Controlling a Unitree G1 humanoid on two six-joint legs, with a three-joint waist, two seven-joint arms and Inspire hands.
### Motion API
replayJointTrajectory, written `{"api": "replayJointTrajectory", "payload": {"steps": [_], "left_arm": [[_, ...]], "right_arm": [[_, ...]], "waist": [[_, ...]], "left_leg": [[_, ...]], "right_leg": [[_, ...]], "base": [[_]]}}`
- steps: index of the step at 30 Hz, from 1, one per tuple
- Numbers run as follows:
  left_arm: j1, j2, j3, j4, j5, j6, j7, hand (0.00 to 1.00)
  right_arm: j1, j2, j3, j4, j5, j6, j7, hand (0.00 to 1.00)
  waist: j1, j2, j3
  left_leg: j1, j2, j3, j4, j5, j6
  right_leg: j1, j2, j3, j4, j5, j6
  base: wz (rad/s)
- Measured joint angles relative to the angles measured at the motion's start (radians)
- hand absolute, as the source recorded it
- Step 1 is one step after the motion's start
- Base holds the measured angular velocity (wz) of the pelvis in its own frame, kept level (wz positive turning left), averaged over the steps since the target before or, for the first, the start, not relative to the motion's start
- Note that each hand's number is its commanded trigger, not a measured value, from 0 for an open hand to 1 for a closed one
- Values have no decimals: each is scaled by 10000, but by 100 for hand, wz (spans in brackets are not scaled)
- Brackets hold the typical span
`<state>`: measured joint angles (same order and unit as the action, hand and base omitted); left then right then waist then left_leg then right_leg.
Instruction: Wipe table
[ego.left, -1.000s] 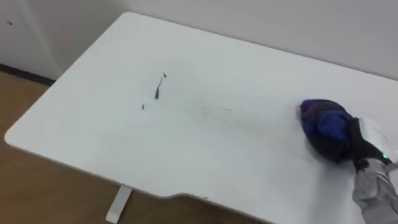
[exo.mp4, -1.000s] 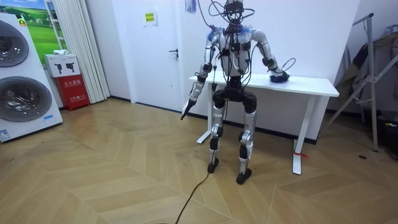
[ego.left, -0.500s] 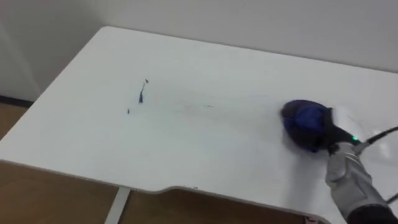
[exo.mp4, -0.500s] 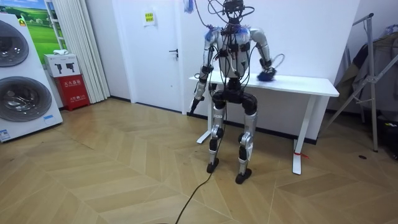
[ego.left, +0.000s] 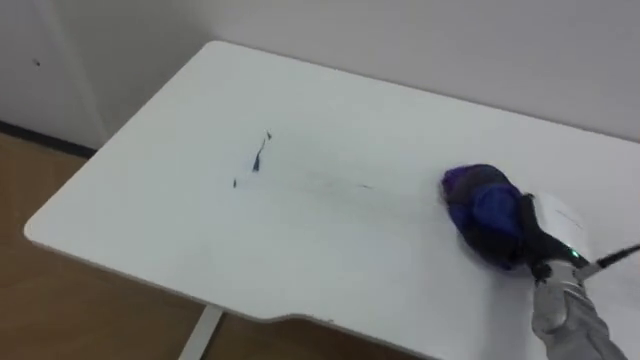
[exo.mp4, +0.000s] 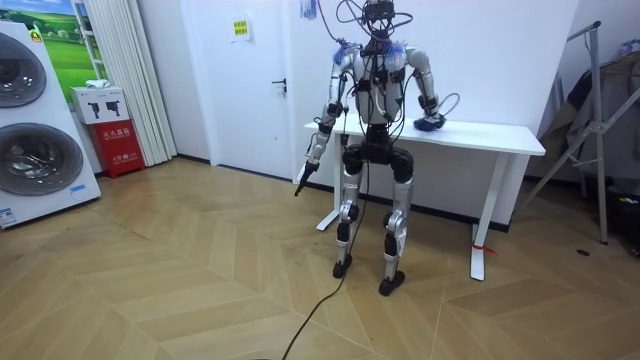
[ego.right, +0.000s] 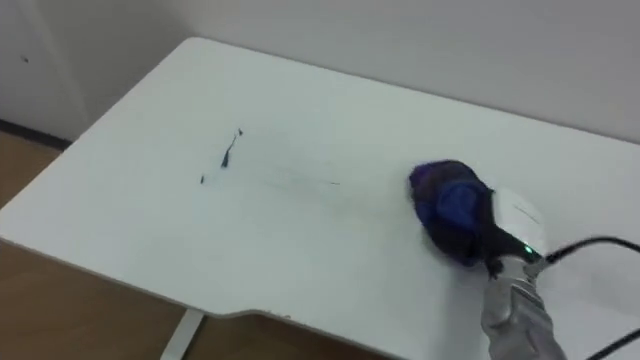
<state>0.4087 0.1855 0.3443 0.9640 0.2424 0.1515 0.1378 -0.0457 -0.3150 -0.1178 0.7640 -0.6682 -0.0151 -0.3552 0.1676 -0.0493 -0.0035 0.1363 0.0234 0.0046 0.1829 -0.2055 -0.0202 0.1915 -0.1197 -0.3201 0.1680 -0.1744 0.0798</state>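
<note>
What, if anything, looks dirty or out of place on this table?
Small dark marks stain the white table left of centre, with a faint streak running right toward the blue cloth at the right hand.

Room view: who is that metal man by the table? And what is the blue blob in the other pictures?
That is a walking robot, filmed by a camera standing in the room. The other two pictures come from its head's two eyes, looking down at the white rectangular table. The blob is a crumpled blue cloth for wiping; the robot's right hand presses it on the tabletop. Further left lie small dark marks. Its left hand hangs at its side.
</note>
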Motion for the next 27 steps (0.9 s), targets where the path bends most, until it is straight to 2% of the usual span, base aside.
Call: {"api": "replayJointTrajectory", "payload": {"steps": [3, 5, 8, 10, 11, 12, 13, 15, 17, 18, 19, 20, 23, 24, 25, 27], "left_arm": [[-106, 6, 47, -76, 6, -251, 37, 0], [-121, -19, -67, -187, -2, -280, 65, 0], [-288, -92, -555, -416, 37, -267, 73, 0], [-612, -202, -864, -397, 59, -159, 77, 0], [-626, -223, -925, -393, 91, -96, 75, 0], [-721, -261, -947, -376, 196, -16, 67, 0], [-831, -262, -946, -270, 227, 49, 62, 0], [-926, -278, -1014, -196, 228, 151, 52, 0], [-964, -297, -1125, -192, 230, 188, 36, 0], [-896, -306, -1124, -216, 226, 205, -18, 0], [-783, -304, -1123, -219, 226, 277, -38, 0], [-696, -302, -1132, -222, 226, 328, -70, 0], [-256, -196, -1112, -194, 141, 524, -311, 0], [-204, -146, -1111, -187, 36, 522, -350, 0], [-218, -116, -1092, -177, 44, 481, -356, 0], [-285, -48, -843, -182, 45, 286, -368, 0]], "right_arm": [[212, -345, -522, 418, 41, -39, -203, 100], [273, -388, -578, 474, 76, -22, -227, 100], [92, -369, -220, 388, 135, 541, -227, 100], [-503, -187, 262, 370, 68, 1389, 6, 100], [-686, -41, 457, 327, -1, 1594, 113, 100], [-929, 23, 1081, -100, -68, 2002, 397, 100], [-1229, 237, 1753, -529, -161, 2175, 719, 100], [-1830, 620, 2705, -1005, -706, 2268, 1127, 100], [-2500, 921, 3312, -1112, -958, 2076, 1477, 100], [-2752, 1021, 3371, -1254, -1086, 1858, 1699, 100], [-3023, 1095, 3370, -1261, -1125, 1748, 1756, 100], [-3136, 1106, 3369, -1217, -1116, 1704, 1747, 100], [-3159, 1064, 3284, -379, -754, 1398, 1481, 100], [-2945, 1020, 3215, 123, -731, 1246, 1459, 100], [-2563, 985, 2849, 356, -487, 854, 1204, 100], [-2045, 853, 2459, 438, -252, 368, 725, 100]], "waist": [[-173, 21, -35], [-281, 23, -40], [-197, 62, -58], [249, 70, -58], [403, 62, -62], [743, 28, -59], [956, 8, -41], [1288, -26, -36], [1610, -58, 0], [1930, -67, 18], [2067, -51, 35], [2096, -33, 46], [2053, -17, 80], [1917, -16, 78], [1768, 6, 90], [1488, 9, 88]], "left_leg": [[8, -1, 154, -15, -59, 38], [50, 0, 191, 13, -67, 36], [79, 14, 288, 48, -55, 21], [99, 105, 534, 42, -39, -5], [99, 150, 654, 24, -32, -18], [95, 210, 742, -21, -10, -52], [83, 247, 748, -45, 5, -73], [44, 273, 776, -132, 41, -108], [-27, 281, 719, -114, 48, -112], [-72, 278, 647, -88, 53, -106], [-101, 267, 487, -95, 51, -102], [-101, 265, 447, -86, 49, -96], [-72, 172, 380, 167, 56, -81], [-52, 188, 451, 229, 56, -81], [-25, 150, 576, 237, 53, -73], [-7, 166, 988, 241, 16, -11]], "right_leg": [[12, -6, 45, 10, -4, 8], [24, -2, 121, 17, -4, 8], [-7, 11, 207, 36, 3, -6], [-212, 97, 556, 60, 38, -66], [-278, 147, 697, 63, 63, -101], [-352, 194, 750, 119, 154, -182], [-460, 236, 766, 196, 172, -211], [-649, 265, 774, 213, 178, -228], [-735, 273, 699, 201, 174, -237], [-760, 253, 568, 220, 173, -234], [-747, 213, 277, 261, 172, -232], [-735, 184, 167, 317, 169, -229], [-691, -76, -34, 783, 72, -115], [-690, -272, -176, 995, 44, -88], [-710, -421, -362, 1147, 18, -58], [-796, -528, -401, 1271, 19, -53]], "base": [[-18], [-14], [-11], [-37], [-56], [-49], [-39], [-11], [11], [31], [33], [38], [34], [15], [8], [-22]]}}
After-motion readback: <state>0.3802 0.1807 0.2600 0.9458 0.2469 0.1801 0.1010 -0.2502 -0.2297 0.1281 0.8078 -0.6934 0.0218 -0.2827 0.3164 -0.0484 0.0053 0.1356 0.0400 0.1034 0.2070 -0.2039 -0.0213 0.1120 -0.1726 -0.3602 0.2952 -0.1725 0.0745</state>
